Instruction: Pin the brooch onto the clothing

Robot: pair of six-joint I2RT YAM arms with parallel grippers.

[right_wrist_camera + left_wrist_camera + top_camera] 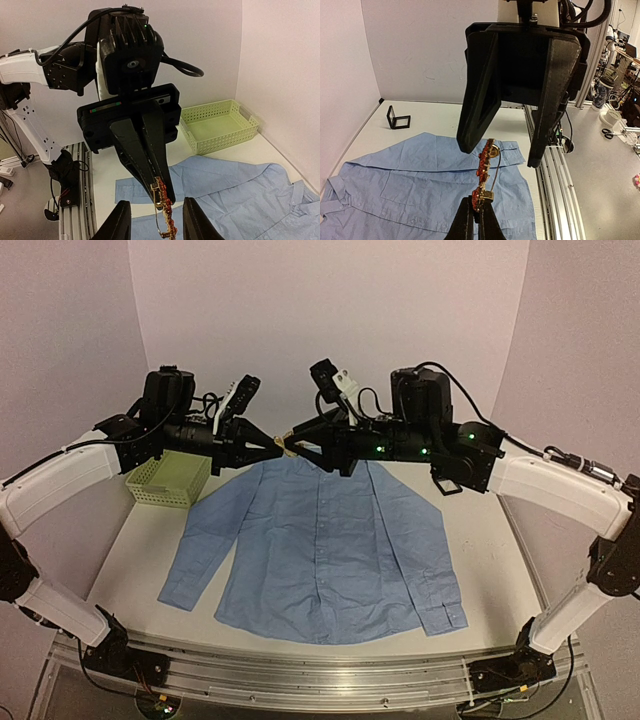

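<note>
The light blue shirt [320, 550] lies spread flat on the table, front up, collar at the far side. It also shows in the left wrist view [410, 195] and the right wrist view [250, 195]. My left gripper [278, 446] is shut on one end of the orange-red brooch [485, 167] and holds it in the air above the collar. The brooch's gold pin stands open. My right gripper [298, 436] is open, its fingers [477, 100] on either side of the brooch's free end without touching it. The brooch [165, 210] sits between the right fingertips [120, 220].
A pale green plastic basket [168, 480] stands at the far left of the table, also in the right wrist view [220, 125]. A small black square box [398, 118] sits on the table beyond the shirt. The aluminium rail [300, 670] runs along the near edge.
</note>
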